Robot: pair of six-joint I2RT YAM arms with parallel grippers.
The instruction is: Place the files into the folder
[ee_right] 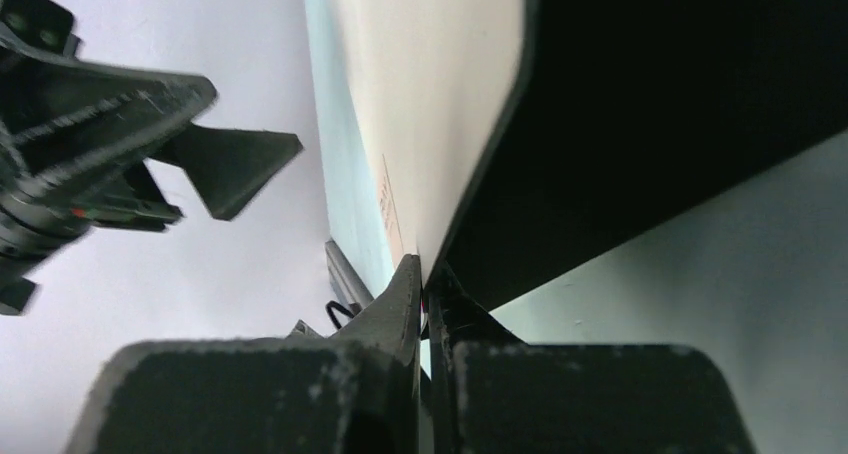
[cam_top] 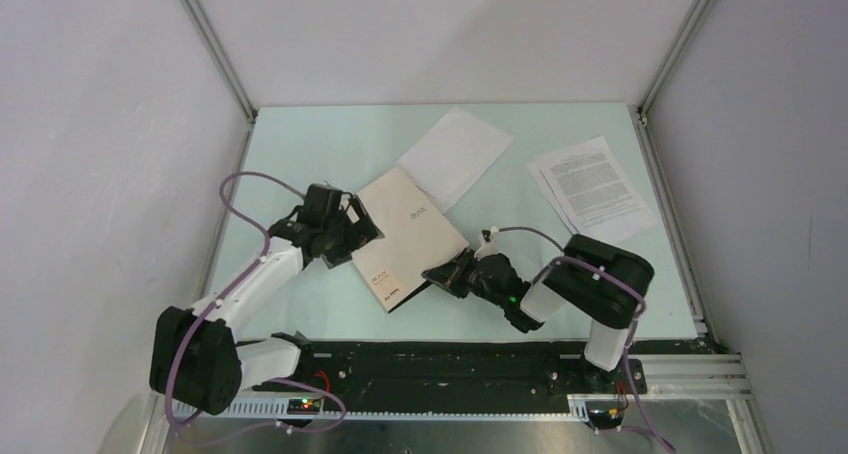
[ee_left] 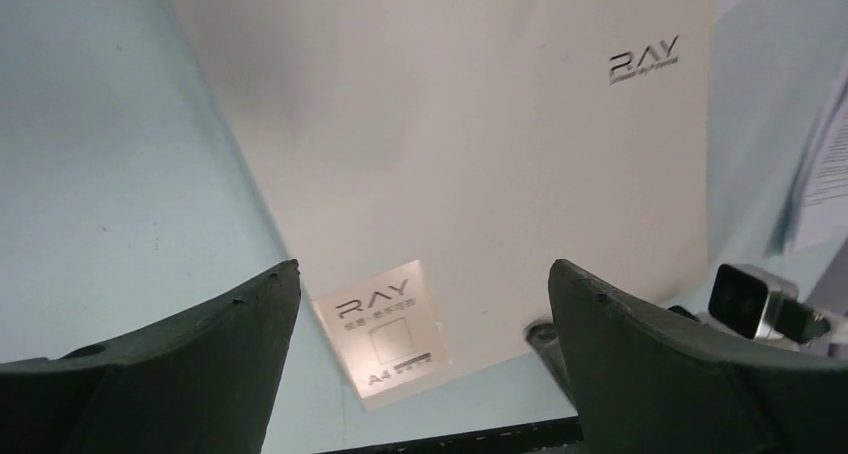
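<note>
Beige folder (cam_top: 405, 239) lay at middle of surface (cam_top: 320, 144). Right fingers (ee_right: 385, 324) clenched on near edge of its cover, black inside showing beneath.

Step judged: opening cover. Best done by lifting slowly and swinging about hinge without dragging folder.

Left fingers (ee_left: 200, 344) spread wide, holding nothing, at folder's left edge; could pin back panel.

Blank sheet (cam_top: 455, 156) at folder's far corner. Printed sheets (cam_top: 592, 186) well apart, right.

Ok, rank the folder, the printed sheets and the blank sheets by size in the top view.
1. The folder, largest.
2. The printed sheets and the blank sheets look about alike. The printed ones are fanned out, so I won't rank those two.
</note>
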